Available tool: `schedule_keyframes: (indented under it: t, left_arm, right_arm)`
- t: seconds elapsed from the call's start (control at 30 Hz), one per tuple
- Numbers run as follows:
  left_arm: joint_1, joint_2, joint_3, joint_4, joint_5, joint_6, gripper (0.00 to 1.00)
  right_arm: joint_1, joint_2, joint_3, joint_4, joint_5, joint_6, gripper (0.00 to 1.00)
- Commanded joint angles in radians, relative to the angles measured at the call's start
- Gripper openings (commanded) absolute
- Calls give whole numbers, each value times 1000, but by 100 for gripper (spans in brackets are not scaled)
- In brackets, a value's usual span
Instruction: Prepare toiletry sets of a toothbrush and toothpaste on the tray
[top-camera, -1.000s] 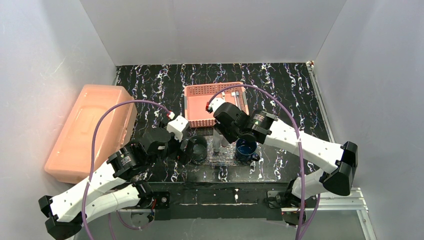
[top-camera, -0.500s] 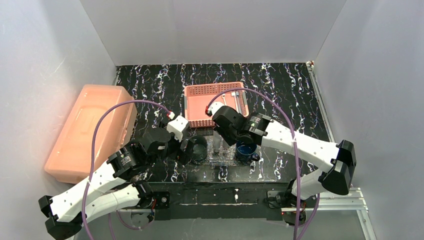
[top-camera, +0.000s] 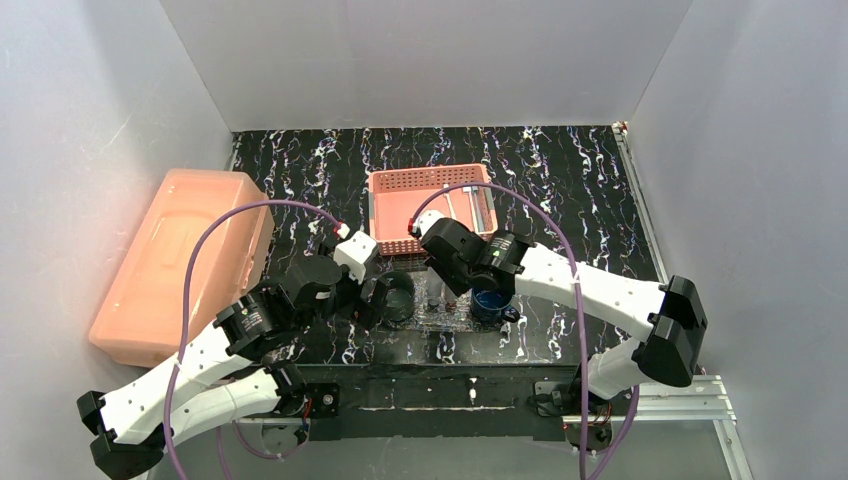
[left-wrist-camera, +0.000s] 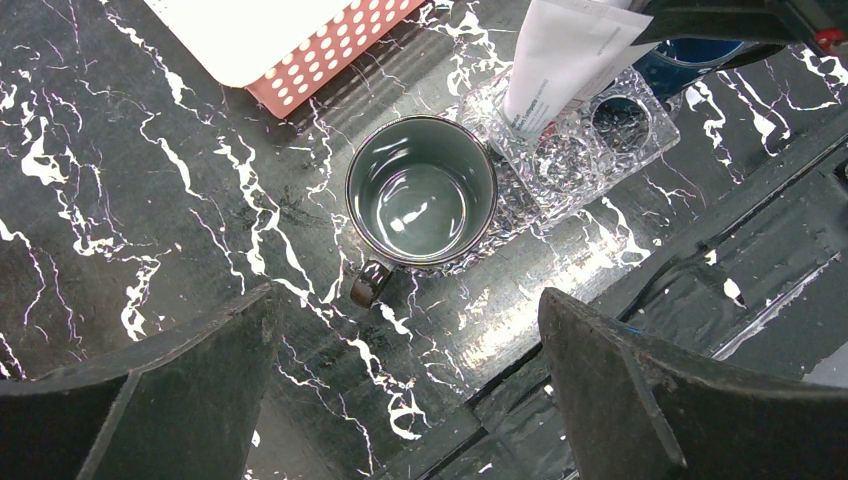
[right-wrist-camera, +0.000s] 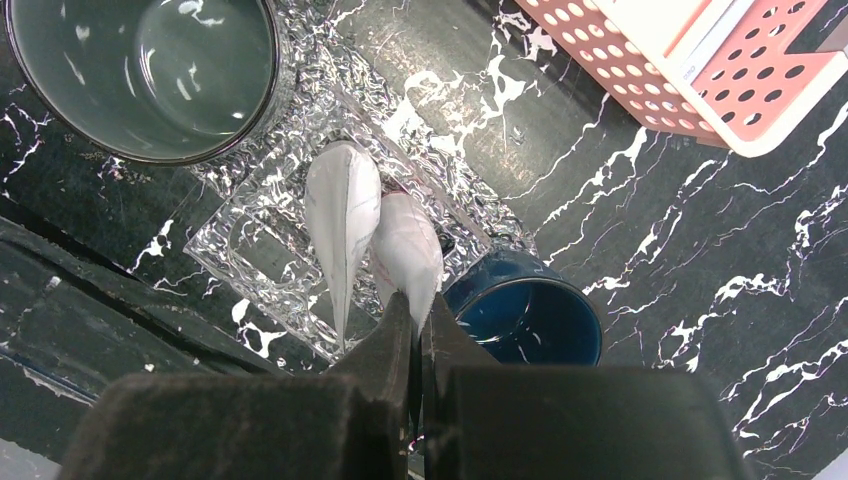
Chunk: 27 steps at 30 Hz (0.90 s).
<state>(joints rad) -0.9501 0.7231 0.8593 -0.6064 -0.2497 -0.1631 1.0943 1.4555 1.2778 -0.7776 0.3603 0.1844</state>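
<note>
My right gripper (right-wrist-camera: 418, 310) is shut on the crimped top end of a white toothpaste tube (right-wrist-camera: 405, 250), held upright over the clear glittery tray (right-wrist-camera: 250, 262). A second white tube (right-wrist-camera: 343, 215) stands just left of it on the tray. From above, the right gripper (top-camera: 449, 272) hangs over the tray (top-camera: 440, 312), between a grey mug (top-camera: 396, 296) and a blue mug (top-camera: 492, 300). My left gripper (left-wrist-camera: 405, 300) stands open and empty just short of the grey mug (left-wrist-camera: 422, 192). Slim pale sticks that may be the toothbrush (top-camera: 472, 203) lie in the pink basket.
The pink perforated basket (top-camera: 405, 205) sits just behind the tray. A big salmon plastic box (top-camera: 180, 262) lies along the left wall. The blue mug (right-wrist-camera: 530, 315) stands at the tray's right end, right beside my right fingers.
My right arm has come down a little over the tray with the tube in its grip. The left arm has stayed still.
</note>
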Motion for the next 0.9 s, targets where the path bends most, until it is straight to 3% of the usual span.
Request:
schedule_keyframes:
  t: [0.0,0.87]
  left_arm:
    - [8,-5,4,8,0,11,98]
    - [11,-13,0,7,3,11,98]
  right_arm:
    - [4,5,-4,52,8,10,1]
    - [-4,-16,-74,116,28,20,1]
